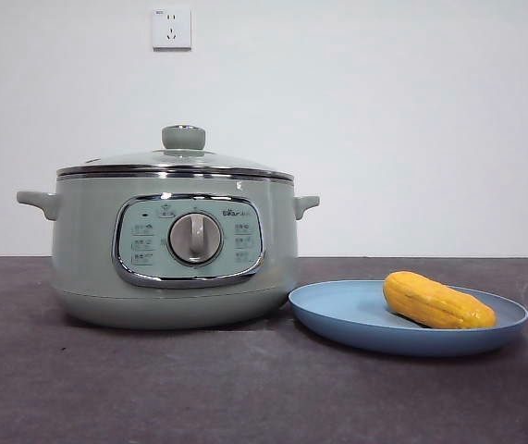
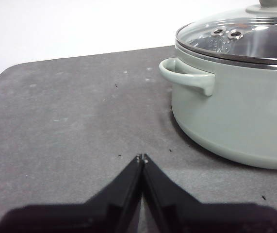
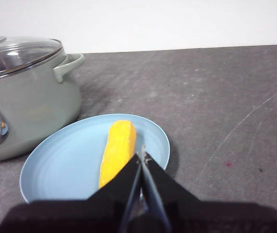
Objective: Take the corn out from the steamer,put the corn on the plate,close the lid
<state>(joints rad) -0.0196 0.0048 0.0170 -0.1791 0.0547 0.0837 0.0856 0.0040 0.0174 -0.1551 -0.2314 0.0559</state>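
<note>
With the corn [image 1: 437,302] on the plate [image 1: 337,314] and the lid [image 1: 176,161] seated on the steamer [image 1: 88,268], both clenched, empty tools [image 2: 142,158] [image 3: 142,155] apparently had nothing left to do.

steamer [image 2: 235,116]: cut by frame edge in both wrist views | lid [image 2: 240,36] knob: mostly cropped | corn [image 3: 116,150]: near end hidden behind right gripper [image 3: 143,156] | panel icons: too small to read
</note>
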